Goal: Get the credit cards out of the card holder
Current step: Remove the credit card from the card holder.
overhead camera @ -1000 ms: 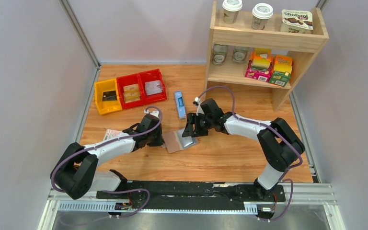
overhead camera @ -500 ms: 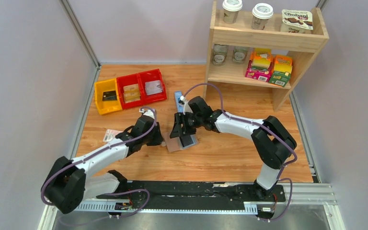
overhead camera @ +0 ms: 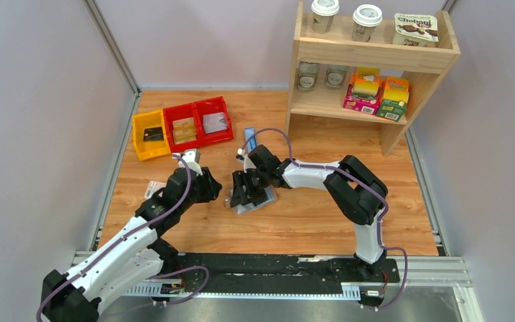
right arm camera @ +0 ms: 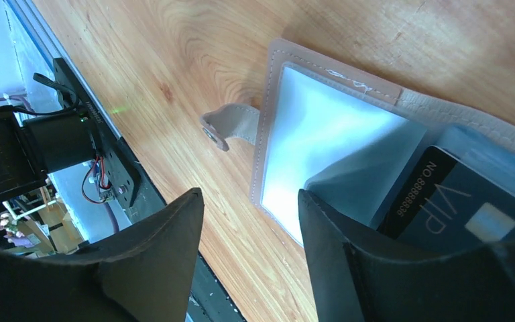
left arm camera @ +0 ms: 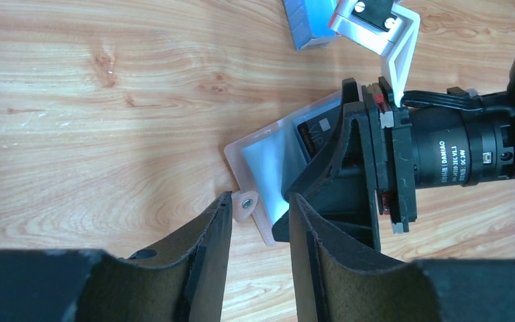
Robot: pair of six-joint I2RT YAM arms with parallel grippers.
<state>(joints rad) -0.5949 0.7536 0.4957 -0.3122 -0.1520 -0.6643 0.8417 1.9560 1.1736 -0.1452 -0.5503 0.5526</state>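
Barely started tbh: the card holder (left arm camera: 268, 151) lay open mid-way along the surface (overhead camera: 308, 221), nearer its near edge, dark VIP card (right arm camera: 442, 201) still slotted, right end effector (right arm camera: 248, 198) and left end effector (left arm camera: 258, 198) both spread apart, gripping nothing.

Left arm: stretched from its near-left base forward and rightward toward the table's middle; forearm long and low.
Left gripper (overhead camera: 220, 193): fingers (left arm camera: 208, 231) parted by a narrow gap; tips pointing at the other arm's wrist.
Right arm: folded back on itself, elbow on the right, forearm reaching leftward.
Right gripper (overhead camera: 236, 200): angled downward, fingers (right arm camera: 167, 235) spread wide; tips just beside the left gripper's, apart from them.
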